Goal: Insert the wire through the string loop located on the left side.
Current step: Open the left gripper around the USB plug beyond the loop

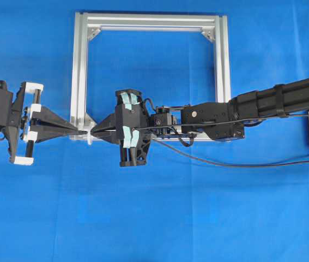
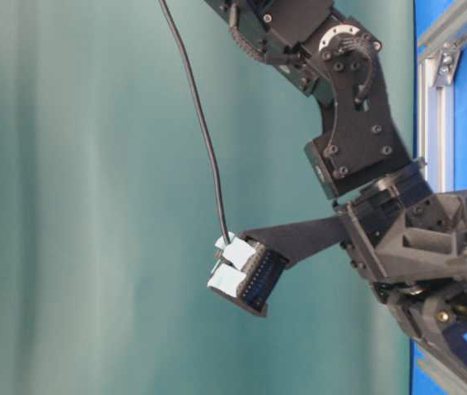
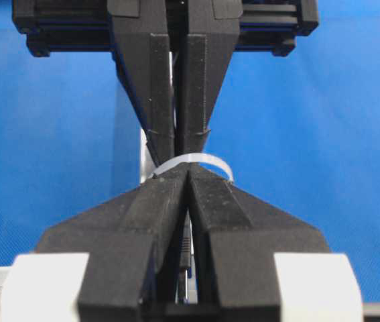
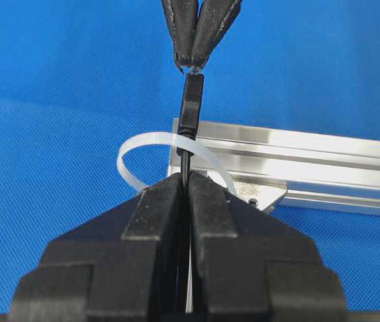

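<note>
The white string loop stands out from the corner of the silver frame; in the overhead view the loop is at the frame's lower left corner. My right gripper is shut on the thin black wire just before the loop. The wire runs through the loop, and its dark plug sticks out on the far side. My left gripper is shut on the plug's tip. The two grippers meet nose to nose. Between my left fingers the plug shows.
The square aluminium frame lies flat on the blue cloth, with triangular corner brackets. My right arm reaches across over the frame's lower bar. Black cables trail off to the right.
</note>
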`<state>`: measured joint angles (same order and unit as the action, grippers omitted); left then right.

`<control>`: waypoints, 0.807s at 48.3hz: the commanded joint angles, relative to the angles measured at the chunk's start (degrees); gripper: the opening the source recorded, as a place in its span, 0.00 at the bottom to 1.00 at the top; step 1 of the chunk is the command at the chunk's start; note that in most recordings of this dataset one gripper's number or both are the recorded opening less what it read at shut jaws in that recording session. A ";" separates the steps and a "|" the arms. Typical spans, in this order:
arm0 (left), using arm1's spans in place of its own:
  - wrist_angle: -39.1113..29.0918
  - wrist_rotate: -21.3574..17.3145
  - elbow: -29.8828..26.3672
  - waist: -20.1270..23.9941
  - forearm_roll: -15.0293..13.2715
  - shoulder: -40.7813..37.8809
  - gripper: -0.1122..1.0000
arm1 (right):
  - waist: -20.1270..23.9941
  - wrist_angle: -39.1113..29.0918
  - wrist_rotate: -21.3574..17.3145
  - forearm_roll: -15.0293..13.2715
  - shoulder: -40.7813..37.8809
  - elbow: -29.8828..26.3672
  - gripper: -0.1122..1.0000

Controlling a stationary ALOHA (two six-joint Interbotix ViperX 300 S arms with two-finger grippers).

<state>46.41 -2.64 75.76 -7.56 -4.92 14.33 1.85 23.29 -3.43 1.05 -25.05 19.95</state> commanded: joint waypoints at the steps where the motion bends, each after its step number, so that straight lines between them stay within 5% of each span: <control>1: 0.26 -0.09 -0.62 -0.09 0.18 0.70 0.11 | 0.00 0.35 -0.18 -0.09 1.14 -0.97 0.11; 6: 0.18 0.00 -0.62 -0.18 0.26 0.62 0.25 | 0.00 0.35 -0.18 -0.09 1.14 -0.97 0.11; 15: -0.44 0.53 -0.70 -0.18 0.18 0.70 0.75 | -0.09 0.44 -0.18 -0.09 1.14 -0.88 0.11; 19: -1.32 0.53 -0.79 -0.09 0.18 0.70 0.90 | 0.00 0.44 -0.18 -0.09 1.14 -0.97 0.11; 39: -3.43 0.62 -1.93 0.09 0.18 -0.88 0.93 | 0.00 0.44 -0.18 -0.09 1.14 -1.05 0.11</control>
<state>42.71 -2.02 75.06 -7.47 -4.83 13.97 1.85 23.29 -3.52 1.05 -25.05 19.95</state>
